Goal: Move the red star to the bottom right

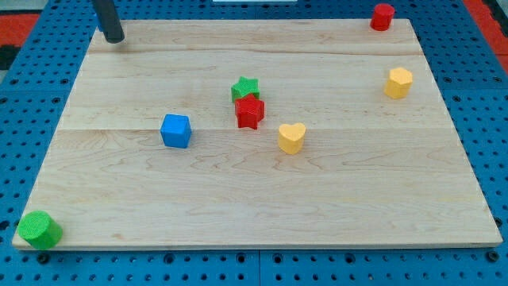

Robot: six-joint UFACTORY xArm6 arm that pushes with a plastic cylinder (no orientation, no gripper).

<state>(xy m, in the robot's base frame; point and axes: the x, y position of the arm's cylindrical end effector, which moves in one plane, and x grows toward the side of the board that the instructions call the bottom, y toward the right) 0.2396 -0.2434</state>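
Observation:
The red star point(249, 111) lies near the middle of the wooden board point(262, 199), touching the green star point(245, 88) just above it. The dark rod comes down at the view's top left, and my tip point(115, 37) rests near the board's top left corner, far to the upper left of the red star. A yellow heart point(291, 137) sits just to the lower right of the red star. A blue cube point(175, 130) sits to the red star's left.
A yellow hexagonal block point(398, 83) lies at the right. A red cylinder point(382, 17) stands at the top right corner. A green cylinder point(39, 229) sits at the bottom left corner. A blue pegboard point(492, 95) surrounds the board.

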